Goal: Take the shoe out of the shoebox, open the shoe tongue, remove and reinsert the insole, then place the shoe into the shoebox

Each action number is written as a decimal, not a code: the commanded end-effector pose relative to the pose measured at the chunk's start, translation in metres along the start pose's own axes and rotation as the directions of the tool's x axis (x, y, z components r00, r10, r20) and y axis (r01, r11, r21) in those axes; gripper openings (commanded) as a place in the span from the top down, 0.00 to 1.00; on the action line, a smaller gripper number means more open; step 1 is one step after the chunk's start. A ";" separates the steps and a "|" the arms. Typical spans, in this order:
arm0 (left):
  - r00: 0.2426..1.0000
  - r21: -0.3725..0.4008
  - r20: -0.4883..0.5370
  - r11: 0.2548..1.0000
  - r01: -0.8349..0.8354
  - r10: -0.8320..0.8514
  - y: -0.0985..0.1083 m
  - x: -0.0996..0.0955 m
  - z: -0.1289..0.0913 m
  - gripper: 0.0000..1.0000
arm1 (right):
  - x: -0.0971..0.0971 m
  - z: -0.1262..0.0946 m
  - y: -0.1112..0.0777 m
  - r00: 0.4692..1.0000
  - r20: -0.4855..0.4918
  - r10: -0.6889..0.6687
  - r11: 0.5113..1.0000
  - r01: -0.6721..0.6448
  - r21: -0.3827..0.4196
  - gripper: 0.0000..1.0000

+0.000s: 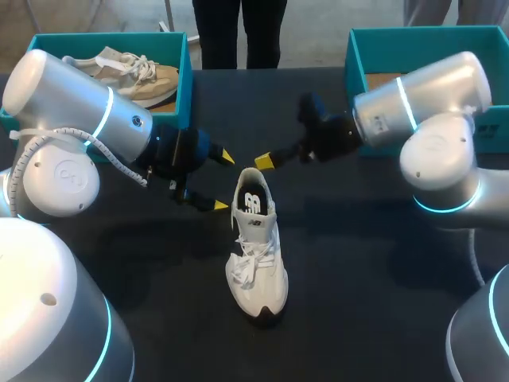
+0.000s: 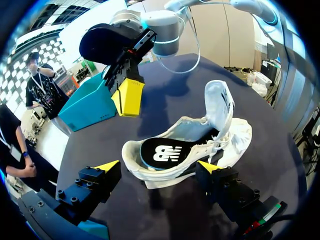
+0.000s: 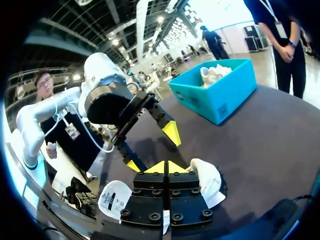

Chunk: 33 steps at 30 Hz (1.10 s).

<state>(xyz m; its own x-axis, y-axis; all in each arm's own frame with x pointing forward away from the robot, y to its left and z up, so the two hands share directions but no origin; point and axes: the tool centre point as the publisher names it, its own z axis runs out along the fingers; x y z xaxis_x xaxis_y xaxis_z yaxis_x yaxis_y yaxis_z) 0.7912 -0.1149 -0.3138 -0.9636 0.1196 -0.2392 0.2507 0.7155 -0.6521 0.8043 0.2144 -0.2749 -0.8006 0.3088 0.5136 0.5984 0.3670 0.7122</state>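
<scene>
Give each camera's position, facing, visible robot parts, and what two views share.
Head view: fixed above and behind, looking down on the table; both arms show, left gripper and right gripper near the heel of the white shoe.
Left wrist view: on the left wrist, facing along its open fingers over the shoe toward the right gripper.
Right wrist view: on the right wrist, facing past its shut tips toward the left gripper.
Shared: the wrist views face each other across the shoe.

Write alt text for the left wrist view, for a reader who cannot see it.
A white sneaker stands on the dark table just ahead of the open left tool, tongue raised, dark insole showing. Beyond it hangs the shut right tool, before a teal shoebox.
</scene>
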 end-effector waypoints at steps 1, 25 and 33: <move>1.000 -0.009 -0.006 1.000 -0.001 0.001 0.000 0.001 -0.004 0.00 | 0.005 -0.003 -0.002 0.997 0.064 0.033 0.999 -0.035 0.027 1.00; 0.995 -0.048 -0.057 0.995 -0.083 0.080 0.007 -0.020 -0.099 0.00 | 0.010 0.001 -0.013 0.954 0.245 0.171 0.976 -0.198 0.089 1.00; 0.994 -0.074 -0.057 0.992 -0.100 0.096 0.025 -0.033 -0.135 0.00 | 0.010 0.001 -0.013 0.954 0.245 0.171 0.976 -0.198 0.089 1.00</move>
<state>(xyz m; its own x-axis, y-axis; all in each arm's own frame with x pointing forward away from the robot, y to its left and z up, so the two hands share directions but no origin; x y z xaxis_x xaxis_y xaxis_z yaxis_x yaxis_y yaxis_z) 0.8178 -0.0260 -0.2383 -0.9392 0.2200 -0.2635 0.3357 0.7492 -0.5710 0.7898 0.2118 -0.2799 -0.6570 0.5591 0.5057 0.7445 0.3754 0.5521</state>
